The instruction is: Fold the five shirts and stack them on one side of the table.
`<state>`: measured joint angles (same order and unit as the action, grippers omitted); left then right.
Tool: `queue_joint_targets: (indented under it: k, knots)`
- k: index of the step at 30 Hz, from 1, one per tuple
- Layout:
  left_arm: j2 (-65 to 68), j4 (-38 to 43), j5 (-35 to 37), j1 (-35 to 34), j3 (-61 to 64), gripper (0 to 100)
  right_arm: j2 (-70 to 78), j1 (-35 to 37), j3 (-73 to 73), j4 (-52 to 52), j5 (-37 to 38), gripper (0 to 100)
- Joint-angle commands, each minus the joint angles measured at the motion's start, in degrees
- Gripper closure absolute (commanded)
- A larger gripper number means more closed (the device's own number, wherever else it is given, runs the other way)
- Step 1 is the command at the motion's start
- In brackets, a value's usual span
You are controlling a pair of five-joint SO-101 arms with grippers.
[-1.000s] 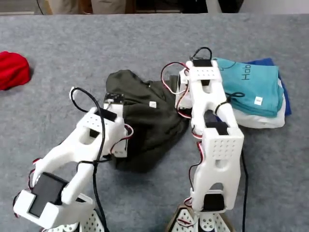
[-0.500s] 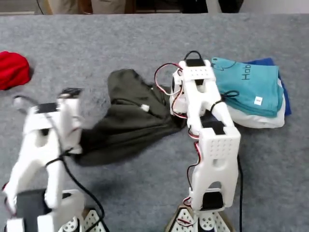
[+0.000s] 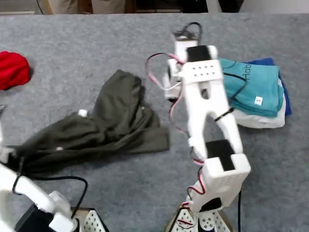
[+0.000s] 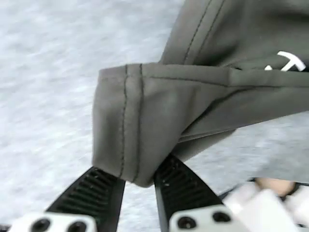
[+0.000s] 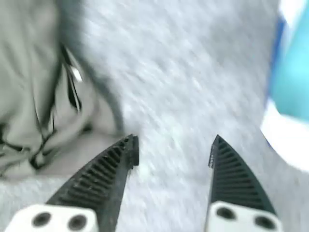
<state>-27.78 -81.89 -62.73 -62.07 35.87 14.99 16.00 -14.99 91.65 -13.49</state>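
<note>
A dark olive shirt (image 3: 106, 128) lies stretched across the table from the middle to the left edge. My left gripper (image 4: 140, 176) is shut on a folded hem corner of this shirt (image 4: 193, 96), at the table's left edge in the high view. Beside the shirt's right end, my right gripper (image 5: 174, 145) hangs open above bare grey table, with the olive shirt (image 5: 34, 96) on one side and the folded stack on the other. In the high view the right gripper (image 3: 179, 48) is raised. The stack holds a teal shirt (image 3: 253, 84) on white (image 3: 260, 120) and blue (image 3: 284, 94) ones.
A crumpled red shirt (image 3: 12, 69) sits at the far left. The folded stack occupies the right side. Grey cloth (image 3: 87, 48) covers the table. Both arm bases stand at the near edge.
My left arm swung left, dragging the olive shirt's corner with it and stretching the shirt out. The right arm lifted off the shirt and shifted toward the far side.
</note>
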Motion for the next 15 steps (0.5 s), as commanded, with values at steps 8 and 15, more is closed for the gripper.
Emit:
queue_joint_targets:
  k: [8,15]
  knots:
    - [1.8,18.2,-2.7,-14.8,-3.7,98,14.5,18.2,-3.3,-22.4,0.3,75.3]
    - [4.1,18.5,4.7,-20.0,-3.8,76,31.3,23.8,-22.5,-21.0,-0.3,75.2]
